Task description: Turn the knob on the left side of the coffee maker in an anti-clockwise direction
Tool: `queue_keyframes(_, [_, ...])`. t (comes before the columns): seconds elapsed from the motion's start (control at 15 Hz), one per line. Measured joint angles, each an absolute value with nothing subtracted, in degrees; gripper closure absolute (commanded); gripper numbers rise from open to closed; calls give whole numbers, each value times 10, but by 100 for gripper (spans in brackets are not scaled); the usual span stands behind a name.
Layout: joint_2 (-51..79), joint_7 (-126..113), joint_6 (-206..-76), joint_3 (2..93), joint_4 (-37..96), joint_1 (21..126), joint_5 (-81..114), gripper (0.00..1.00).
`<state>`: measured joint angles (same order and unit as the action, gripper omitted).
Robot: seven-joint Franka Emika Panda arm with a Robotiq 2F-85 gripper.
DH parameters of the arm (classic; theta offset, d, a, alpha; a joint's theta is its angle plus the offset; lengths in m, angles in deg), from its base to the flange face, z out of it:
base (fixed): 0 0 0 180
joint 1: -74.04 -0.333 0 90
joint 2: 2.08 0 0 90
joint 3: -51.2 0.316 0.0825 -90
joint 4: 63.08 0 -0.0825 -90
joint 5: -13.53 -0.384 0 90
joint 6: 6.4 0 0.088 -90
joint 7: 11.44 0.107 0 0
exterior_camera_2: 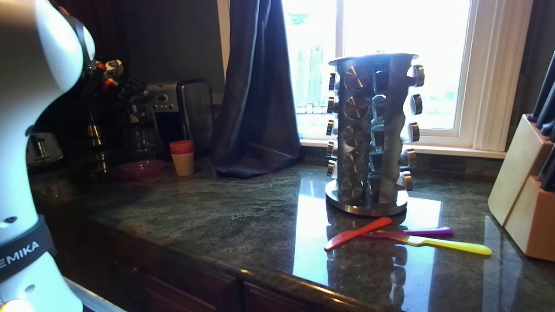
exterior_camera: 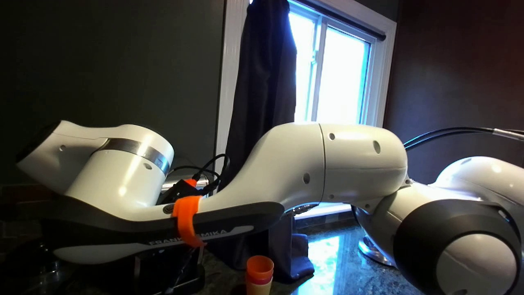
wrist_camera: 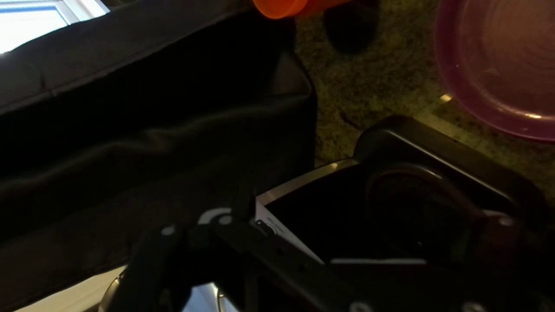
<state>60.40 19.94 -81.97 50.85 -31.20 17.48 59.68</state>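
Coffee maker (exterior_camera_2: pixel 198 113): upright on the surface (exterior_camera_2: pixel 190 208); its silver control panel (exterior_camera_2: pixel 162 96) tops the front.
Curtain (exterior_camera_2: pixel 260 99): hangs just beside the coffee maker.
Stacked cups (exterior_camera_2: pixel 182 160), plastic plate (exterior_camera_2: pixel 141 168): in front of the coffee maker.
Small round controls (exterior_camera_2: pixel 164 107): on the coffee maker's panel, in an exterior view; too small to say for sure which is the left-hand knob.
Round fitting (wrist_camera: pixel 266 228): on the coffee maker's silver face in the wrist view, near its curtain-side corner, partly covered; probably not the knob wanted.
Jaws: before the coffee maker's panel, a dark shape low in the wrist view; spread wide, though whether touching, I cannot tell.
Knob approach: the step in hand looks like lining up; best to come square to the coffee maker's panel, centred on the left-hand knob, before pinching.
Knob turn: anti-clockwise as seen facing the front, the jaws rolling about the knob's own axis; a sideways drag would likely slip off.
Panel pressure: light, since a hard push could shove the coffee maker backward or nudge neighbouring controls.
Knob release: part the jaws fully, then back straight out from the panel.
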Motion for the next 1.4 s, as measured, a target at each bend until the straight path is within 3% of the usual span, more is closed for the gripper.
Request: queue_keyframes(1.4, [603,210,-820,508,-317,178,596,0])
